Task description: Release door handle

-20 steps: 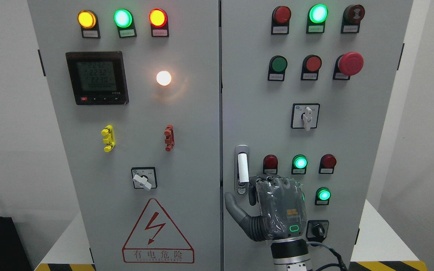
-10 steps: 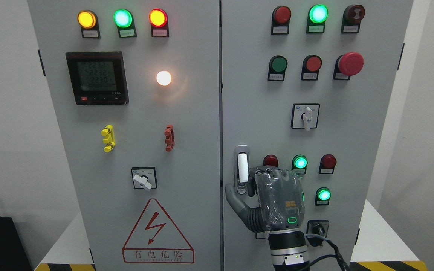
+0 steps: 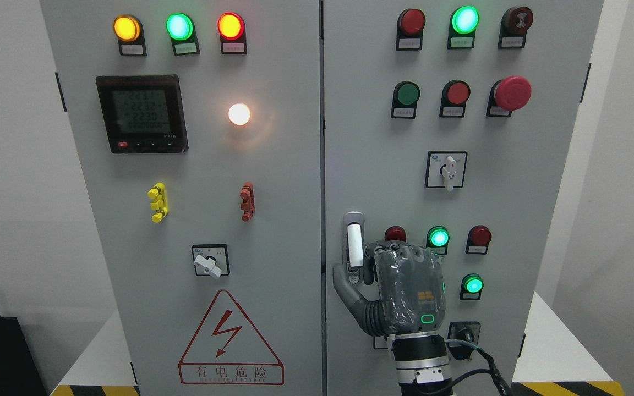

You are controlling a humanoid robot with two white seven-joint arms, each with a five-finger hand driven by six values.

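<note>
The robot's grey right hand (image 3: pixel 399 291) curls beside the white lever door handle (image 3: pixel 354 245); withdrawing before uncurling could tug the grey cabinet door (image 3: pixel 383 165) open.

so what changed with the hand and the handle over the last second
The right hand rose slightly and shifted left, its thumb closing in beside the bottom of the door handle. Whether its fingers grip the handle cannot be told. The handle stayed upright, the cabinet door shut and the lamps unchanged.

Warning triangle (image 3: pixel 230 340) reading 有电危险, meter display (image 3: pixel 142 113) digits 2231, 2232, 2230
</note>
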